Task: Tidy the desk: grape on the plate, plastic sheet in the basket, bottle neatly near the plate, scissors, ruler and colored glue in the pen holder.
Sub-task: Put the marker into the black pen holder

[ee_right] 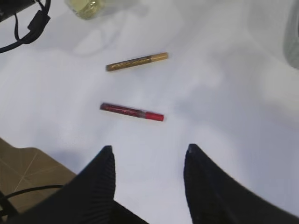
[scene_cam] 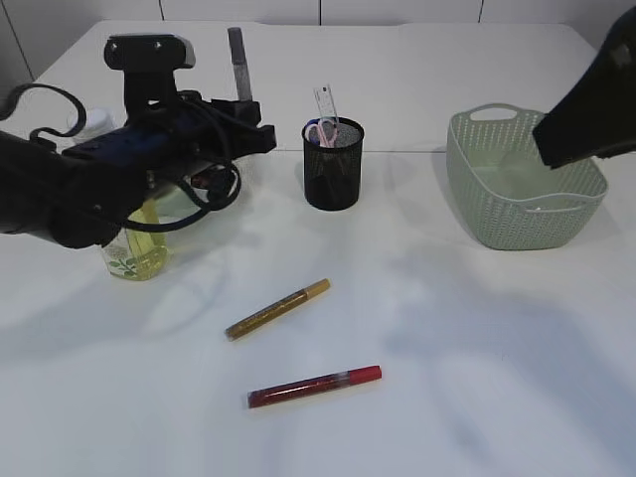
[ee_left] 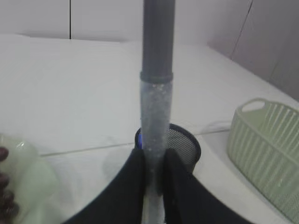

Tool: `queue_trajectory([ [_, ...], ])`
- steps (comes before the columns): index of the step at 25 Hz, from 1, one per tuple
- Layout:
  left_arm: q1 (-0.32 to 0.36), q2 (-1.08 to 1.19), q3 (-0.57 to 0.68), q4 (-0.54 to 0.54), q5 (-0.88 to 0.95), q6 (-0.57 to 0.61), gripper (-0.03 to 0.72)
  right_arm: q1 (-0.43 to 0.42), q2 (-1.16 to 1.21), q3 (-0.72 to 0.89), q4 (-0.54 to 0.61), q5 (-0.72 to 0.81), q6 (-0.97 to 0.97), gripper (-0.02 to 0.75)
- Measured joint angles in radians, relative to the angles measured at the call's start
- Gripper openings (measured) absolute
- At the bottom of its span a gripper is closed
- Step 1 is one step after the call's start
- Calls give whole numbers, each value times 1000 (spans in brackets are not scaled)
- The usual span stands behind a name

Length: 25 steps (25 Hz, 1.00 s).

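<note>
Silver glue pen upright in left claw

Black wire-mesh pen holder, perforated matt plastic basket, glittery glue stick.

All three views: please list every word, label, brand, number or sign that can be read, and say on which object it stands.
No text can be read in any view.
Ruler in the pen holder: its markings are too small to read.
Bottle: a green leaf design, no legible words.
Gold glue pen, red glue pen and the silver glue pen held by the left gripper: any print is too blurred to read.
</note>
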State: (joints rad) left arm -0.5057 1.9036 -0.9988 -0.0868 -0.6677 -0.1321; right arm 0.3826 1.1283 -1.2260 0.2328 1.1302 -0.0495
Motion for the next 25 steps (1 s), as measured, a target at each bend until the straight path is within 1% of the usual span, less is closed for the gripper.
queue_trajectory([
  [4, -4, 65, -89, 16, -39, -41, 73, 0, 0, 40, -114, -21, 65, 385],
  [7, -18, 109, -172, 46, -47, -47, 73, 0, 0, 85, -172, -25, 96, 385],
  [10, -28, 158, -261, 71, -51, -48, 73, 0, 0, 129, -207, -47, 102, 385],
  [17, -30, 280, -457, 87, -17, -49, 75, 0, 0, 202, -223, -119, 106, 385],
  [25, -30, 408, -627, 87, 47, -51, 79, 0, 0, 211, -244, -178, 108, 385],
])
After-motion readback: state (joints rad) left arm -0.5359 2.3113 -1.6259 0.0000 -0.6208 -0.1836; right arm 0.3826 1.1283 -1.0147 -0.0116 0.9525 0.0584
